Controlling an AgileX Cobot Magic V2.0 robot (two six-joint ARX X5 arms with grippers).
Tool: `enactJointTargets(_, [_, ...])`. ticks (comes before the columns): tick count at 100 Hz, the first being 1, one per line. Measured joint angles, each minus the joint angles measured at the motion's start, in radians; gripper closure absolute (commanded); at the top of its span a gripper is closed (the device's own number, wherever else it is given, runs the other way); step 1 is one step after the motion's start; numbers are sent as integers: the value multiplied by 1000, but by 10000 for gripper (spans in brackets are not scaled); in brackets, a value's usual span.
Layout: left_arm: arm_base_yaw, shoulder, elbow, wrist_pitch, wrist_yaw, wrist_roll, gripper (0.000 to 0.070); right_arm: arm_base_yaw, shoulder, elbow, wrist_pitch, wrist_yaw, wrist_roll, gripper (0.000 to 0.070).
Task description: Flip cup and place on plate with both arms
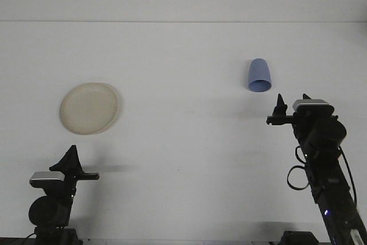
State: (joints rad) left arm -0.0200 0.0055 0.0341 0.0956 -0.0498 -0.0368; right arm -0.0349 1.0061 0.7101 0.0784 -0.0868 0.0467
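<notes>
One white tabletop (183,142) fills nearly the whole front view, running back to a pale wall at the far edge. Two black robot arms stand on it. The right arm (324,170) is the larger in the view: it rises from the near right corner and reaches forward over the tabletop, a loop of cable hanging beside it. Its right gripper (291,102) sits at the forward end with its jaws parted, two dark tips showing with a clear gap between them and nothing held in that gap. The left arm (53,205) stays low in the near left corner, folded over its base. Its left gripper (71,158) shows as a single dark point rising above a short crossbar, so the jaws look closed together and hold nothing. One round cream plate (89,108) lies flat on the left half of the tabletop, beyond the left arm and well apart from it. One blue cup (258,75) is on the right half, farther back than the plate; its narrow closed end points away and its wider end faces the camera. The cup is just beyond the right gripper and slightly to its left, not touching it, and well apart from the plate.
</notes>
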Motion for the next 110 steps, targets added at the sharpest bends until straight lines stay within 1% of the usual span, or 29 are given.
enactJointTargets(15, [0, 0, 0, 0, 0, 0, 687, 0, 192, 0, 115, 0, -65, 210])
enactJointTargets(33, [0, 0, 0, 0, 0, 0, 687, -2, 404, 1, 296, 4, -114, 210])
enactJointTargets(41, [0, 0, 0, 0, 0, 0, 687, -2, 495, 20, 337, 5, -135, 211])
enactJointTargets(64, [0, 0, 0, 0, 0, 0, 687, -5, 715, 164, 385, 8, -205, 213])
enactJointTargets(71, [0, 0, 0, 0, 0, 0, 687, -6, 770, 215, 385, 8, -227, 223])
enactJointTargets(84, [0, 0, 0, 0, 0, 0, 687, -12, 863, 300, 388, 8, -249, 228])
enactJointTargets(89, [0, 0, 0, 0, 0, 0, 687, -13, 893, 329, 388, 8, -252, 268])
enactJointTargets(93, [0, 0, 0, 0, 0, 0, 687, -14, 913, 350, 388, 8, -253, 324])
enactJointTargets(110, [0, 0, 0, 0, 0, 0, 687, -18, 945, 384, 392, 8, -256, 665])
